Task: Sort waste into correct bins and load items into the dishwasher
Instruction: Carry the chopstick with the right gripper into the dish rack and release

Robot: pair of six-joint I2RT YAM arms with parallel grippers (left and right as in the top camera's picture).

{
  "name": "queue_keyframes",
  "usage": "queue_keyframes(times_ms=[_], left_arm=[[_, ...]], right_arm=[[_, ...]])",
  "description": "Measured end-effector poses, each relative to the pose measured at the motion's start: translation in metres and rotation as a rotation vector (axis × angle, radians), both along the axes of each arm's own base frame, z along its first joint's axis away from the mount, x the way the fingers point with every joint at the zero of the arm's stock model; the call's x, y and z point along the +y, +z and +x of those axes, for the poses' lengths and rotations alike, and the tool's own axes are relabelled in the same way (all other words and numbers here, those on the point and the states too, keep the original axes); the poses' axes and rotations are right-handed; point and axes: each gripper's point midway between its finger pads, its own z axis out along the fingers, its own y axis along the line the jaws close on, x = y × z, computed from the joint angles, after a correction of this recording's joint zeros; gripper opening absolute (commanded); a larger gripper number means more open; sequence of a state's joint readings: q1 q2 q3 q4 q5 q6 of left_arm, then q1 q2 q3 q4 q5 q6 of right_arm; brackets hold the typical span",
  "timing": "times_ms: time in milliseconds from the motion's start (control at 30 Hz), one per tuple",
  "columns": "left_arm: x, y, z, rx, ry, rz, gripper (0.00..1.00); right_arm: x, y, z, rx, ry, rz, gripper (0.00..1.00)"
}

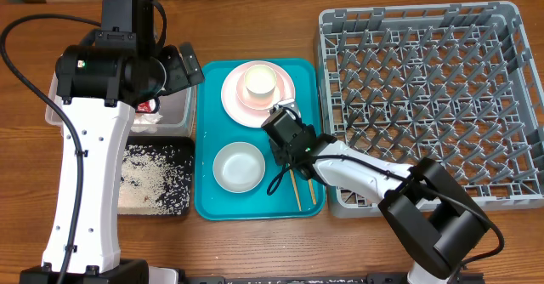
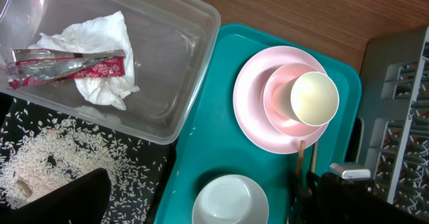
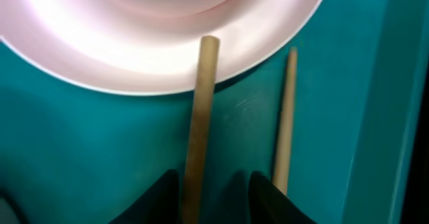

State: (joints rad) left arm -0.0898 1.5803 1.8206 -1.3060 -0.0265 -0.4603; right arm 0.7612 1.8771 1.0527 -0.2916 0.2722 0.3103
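The pink plate point(image 1: 234, 97) stands at the back of the teal tray point(image 1: 212, 203), carrying a bowl point(image 2: 280, 110) with the white cup point(image 2: 314, 98) in it. A second white bowl point(image 1: 239, 167) sits nearer the front. My right gripper point(image 3: 214, 187) is low over the tray, open, with one wooden chopstick point(image 3: 198, 117) between its fingers and the other chopstick point(image 3: 286, 117) just outside them. My left gripper point(image 2: 216, 214) hangs wide open and empty above the tub's right side. The clear tub point(image 2: 181, 70) holds the napkin point(image 2: 107, 76) and the red wrapper point(image 2: 67, 66). Rice point(image 2: 60, 157) lies in the black tray point(image 1: 174, 201).
The grey dish rack point(image 1: 429, 105) stands to the right of the teal tray, with nothing in it. The right arm point(image 1: 365, 178) reaches across the rack's front left corner. The tub and the black tray stand one behind the other to the left of the teal tray.
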Motion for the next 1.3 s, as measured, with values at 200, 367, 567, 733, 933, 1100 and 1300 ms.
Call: queue_keyframes(times_ms=[200,367,567,733,933,1100,1300], left_arm=[[0.0,0.0,0.0,0.0,0.0,0.0,1.0],[0.0,0.0,0.0,0.0,0.0,0.0,1.0],[0.0,0.0,0.0,0.0,0.0,0.0,1.0],[0.0,0.0,0.0,0.0,0.0,0.0,1.0],[0.0,0.0,0.0,0.0,0.0,0.0,1.0],[0.0,0.0,0.0,0.0,0.0,0.0,1.0],[0.0,0.0,0.0,0.0,0.0,0.0,1.0]], right_arm=[[0.003,-0.003,-0.006,0.035,0.02,0.016,0.23],[0.004,-0.005,-0.01,0.053,0.029,0.02,0.04],[0.003,-0.005,-0.014,0.08,0.031,0.015,0.04],[-0.006,0.019,-0.026,0.138,0.034,-0.026,0.04],[-0.007,0.135,-0.002,-0.061,0.005,0.15,0.04],[-0.069,0.209,0.017,-0.2,-0.116,0.228,0.04],[-0.117,0.171,0.037,-0.089,-0.195,0.177,0.04]])
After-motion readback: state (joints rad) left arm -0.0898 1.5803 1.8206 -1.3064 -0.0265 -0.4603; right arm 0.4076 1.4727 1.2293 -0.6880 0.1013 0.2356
